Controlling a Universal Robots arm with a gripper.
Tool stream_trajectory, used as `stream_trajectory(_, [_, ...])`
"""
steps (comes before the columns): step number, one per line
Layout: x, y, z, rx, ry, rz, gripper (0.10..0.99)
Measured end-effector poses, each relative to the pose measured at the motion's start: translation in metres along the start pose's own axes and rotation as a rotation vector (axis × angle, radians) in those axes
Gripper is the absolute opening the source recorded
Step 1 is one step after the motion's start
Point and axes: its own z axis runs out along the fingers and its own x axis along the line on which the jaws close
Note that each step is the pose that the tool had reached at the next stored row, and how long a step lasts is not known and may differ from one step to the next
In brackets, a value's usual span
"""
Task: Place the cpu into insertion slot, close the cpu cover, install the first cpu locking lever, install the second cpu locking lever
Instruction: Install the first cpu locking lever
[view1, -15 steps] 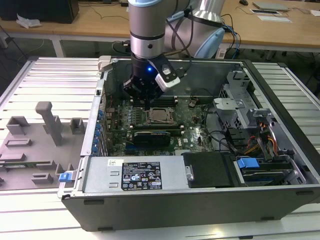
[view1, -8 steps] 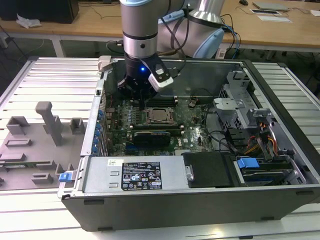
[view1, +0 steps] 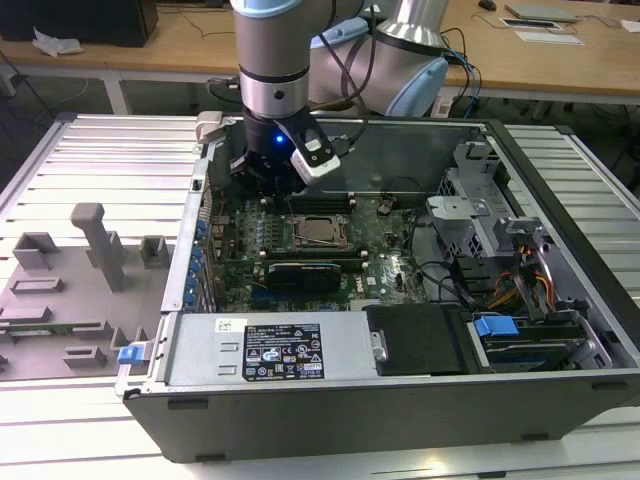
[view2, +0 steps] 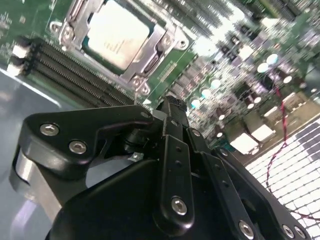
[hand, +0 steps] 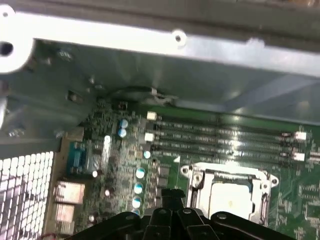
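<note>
My gripper (view1: 268, 178) hangs clenched, empty; the cpu (view1: 318, 232) (seated, cpu cover (view2: 142, 64) down) lies nearer, toward the exterior view's right.

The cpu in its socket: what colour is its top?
The cpu has a pale silvery-grey metal top, clearest in the second wrist view.

The cpu (view2: 116, 35) lies inside the cpu cover (view2: 152, 54) window on the motherboard (view2: 220, 67), memory slots (view2: 65, 70) just beside it; the claw (view2: 172, 105) hangs above the board, near the cover.
</note>
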Motion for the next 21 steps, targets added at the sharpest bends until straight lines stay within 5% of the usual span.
stream_trajectory(2, [0.0005, 0.0002, -0.0012, -0.045, -0.0057, 0.001, 0.106])
stream_trajectory(5, [0.0022, 0.0007, -0.0040, -0.079, -0.0108, 0.001, 0.106])
stream_trajectory(8, [0.0028, 0.0009, -0.0062, -0.139, -0.0212, 0.002, 0.106])
stream_trajectory(10, [0.0028, 0.0010, -0.0063, -0.148, -0.0226, 0.002, 0.106])
stream_trajectory(15, [0.0018, 0.0008, -0.0063, -0.149, -0.0227, 0.002, 0.106])
stream_trajectory(21, [-0.0164, -0.0014, -0.0057, -0.149, -0.0228, 0.002, 0.106])
